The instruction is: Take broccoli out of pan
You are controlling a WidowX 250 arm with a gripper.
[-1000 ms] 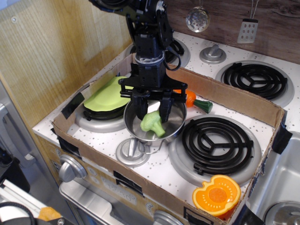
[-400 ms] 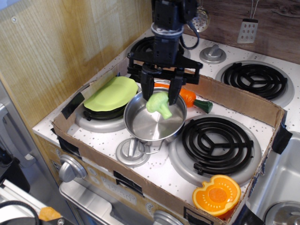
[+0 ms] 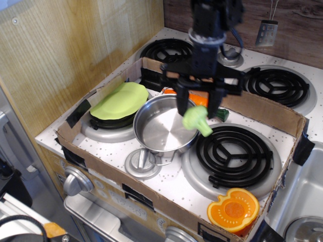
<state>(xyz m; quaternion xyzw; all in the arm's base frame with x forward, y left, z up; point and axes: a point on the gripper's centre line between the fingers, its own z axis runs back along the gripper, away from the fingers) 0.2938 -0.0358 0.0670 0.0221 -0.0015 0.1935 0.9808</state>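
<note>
**Broccoli held above the pan's right rim**

Stovetop (image 3: 166,184) of a white speckled toy cooker fills the view, ringed by a low cardboard wall (image 3: 262,108) taped at its corners. A pale wooden panel (image 3: 70,55) rises along the left edge and a dark wood backsplash (image 3: 298,35) runs along the back edge, where a small slotted metal spatula (image 3: 266,33) hangs. A steel sink (image 3: 298,201) sits beyond the right edge.

The gripper (image 3: 198,110) hangs from the black arm over the middle of the stovetop, its two dark fingers (image 3: 181,103) closed partway around the broccoli (image 3: 197,121), which is pinched between them. The floret is in the air, tilted, over the right rim of the pan (image 3: 162,130) and the left edge of the front right burner (image 3: 233,154). The pan stands upright near the front edge, left of centre, and its inside shows only bare metal. Its wire handle points toward the front edge, beside a small grey stove knob just in front.

A lime-green leaf-shaped piece (image 3: 119,101) rests on the left burner near the left edge. An orange carrot (image 3: 202,101) lies behind the pan, mostly hidden by the gripper. An orange slice-shaped toy (image 3: 233,208) lies at the front right corner. Two more black coil burners (image 3: 275,85) sit behind the cardboard wall along the back edge, with a grey knob (image 3: 231,54) between them.
</note>
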